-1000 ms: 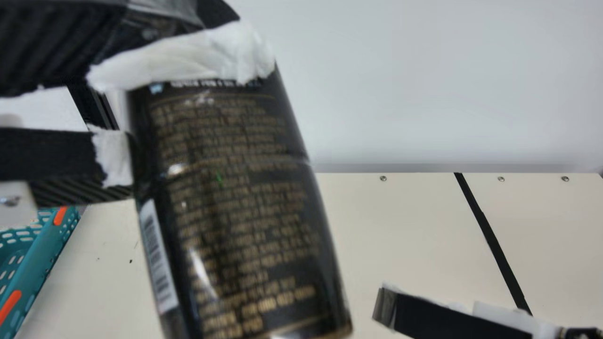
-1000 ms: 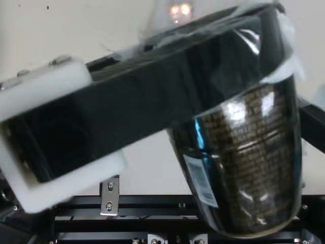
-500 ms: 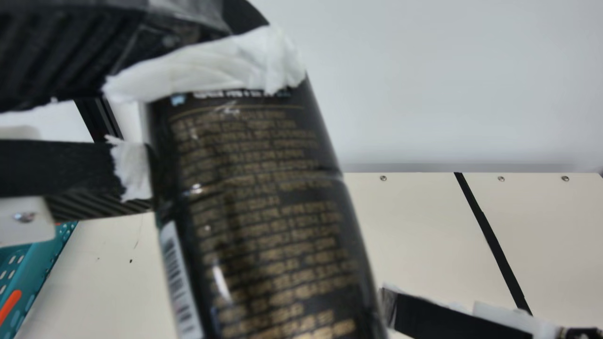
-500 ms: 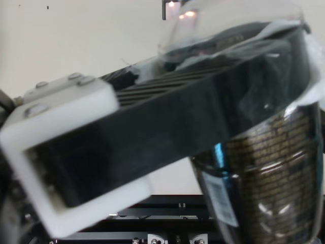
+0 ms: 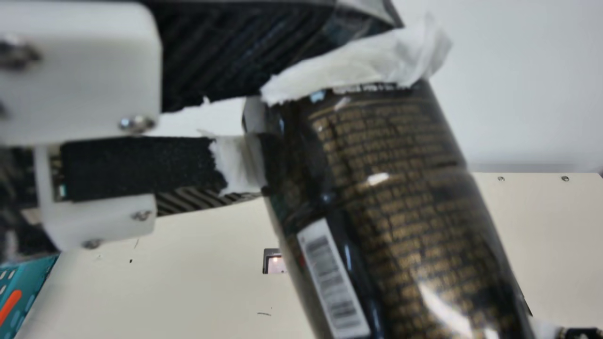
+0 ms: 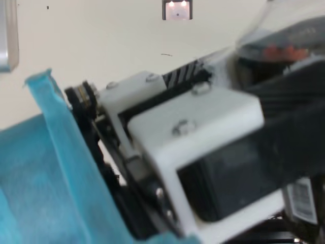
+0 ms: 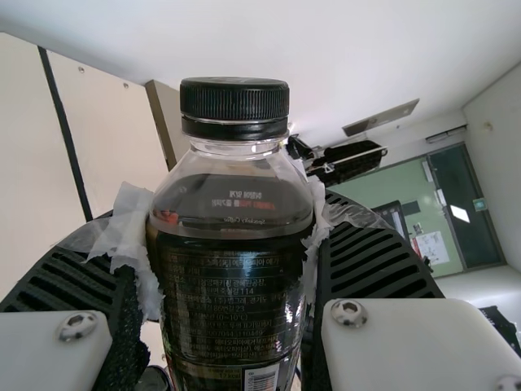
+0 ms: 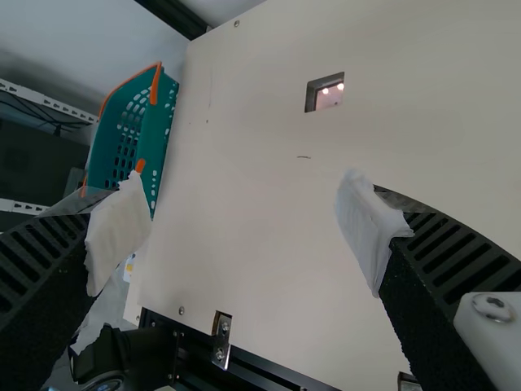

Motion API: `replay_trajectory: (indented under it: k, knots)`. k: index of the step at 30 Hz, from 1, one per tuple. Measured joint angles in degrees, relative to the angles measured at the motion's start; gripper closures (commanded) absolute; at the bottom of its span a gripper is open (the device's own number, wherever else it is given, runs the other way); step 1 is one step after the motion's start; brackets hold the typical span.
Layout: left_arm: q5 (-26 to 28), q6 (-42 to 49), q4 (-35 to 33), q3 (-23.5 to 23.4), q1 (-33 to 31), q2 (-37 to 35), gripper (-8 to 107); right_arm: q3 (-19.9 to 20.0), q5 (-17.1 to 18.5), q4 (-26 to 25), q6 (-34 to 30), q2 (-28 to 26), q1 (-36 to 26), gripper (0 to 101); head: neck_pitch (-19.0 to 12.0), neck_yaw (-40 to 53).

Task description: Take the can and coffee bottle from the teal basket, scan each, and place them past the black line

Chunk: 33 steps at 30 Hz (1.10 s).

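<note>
Coffee bottle (image 5: 400, 212): clear of the tabletop (image 5: 188, 282), tilted, cap (image 7: 234, 102) toward eleven o'clock and base toward five in the main view. Left hand (image 7: 232, 232) is clamped on its upper body, white padding (image 5: 358, 66) against the plastic, presumably for grip and to spare the surface. That hold leaves cap and barcode (image 5: 333, 280) uncovered, the latter evidently for reading.

Scanner window (image 5: 274, 261), so judged by its lit spots: just past six o'clock, set in the tabletop. The barcode is not turned down to it; a wrist rotation and lowering appear required, with a missed read the main risk.

Right hand (image 8: 244, 224): fingers apart, at four o'clock, seemingly in reserve. Teal basket (image 5: 28, 287): eight o'clock. Black line (image 7: 65, 134): four o'clock, bottle placement outstanding.
</note>
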Motion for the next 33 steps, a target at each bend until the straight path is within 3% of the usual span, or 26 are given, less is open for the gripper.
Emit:
replay_trajectory:
  k: [19,29,33]
  knots:
    - [-1.12,3.5,-4.12,-0.04,3.93,-0.34,89,0.0,0.0,0.0,0.0,0.0,0.0,0,0.0,0.0]
    - [-7.71,7.75,5.29,7.08,10.63,1.03,89,0.0,0.0,0.0,0.0,0.0,0.0,0,0.0,0.0]
    - [-9.96,11.25,5.32,10.62,14.67,2.72,89,0.0,0.0,0.0,0.0,0.0,0.0,0,0.0,0.0]
